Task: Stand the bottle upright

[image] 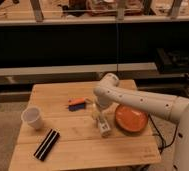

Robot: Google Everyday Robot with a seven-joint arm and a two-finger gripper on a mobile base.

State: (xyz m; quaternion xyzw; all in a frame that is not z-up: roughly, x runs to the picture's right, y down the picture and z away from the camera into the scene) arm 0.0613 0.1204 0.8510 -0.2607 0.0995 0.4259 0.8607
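Seemingly before the lift: bottle lying flat, not yet standing

The small, slender cream-yellow bottle [102,124] sits near the middle of the pale wooden bench [88,152], just beside the round orange plate [133,119], on the side facing the bench's centre. It lies flat, its whitish end toward the front edge, its other end below the robot's end effector [98,111], which reaches down from the white arm toward it. Whether the end effector is clasped on the bottle cannot be told from this view. Farther out, a small orange-and-blue object [77,104] lies just behind the bottle, a white cup [33,118] stands near the far side edge, and a flat black ribbed bar [47,144] lies toward the front corner below the cup. By my reading the task is at its start. The bottle still lies flat; bringing it vertical, settling it on its base and letting go are left to do.
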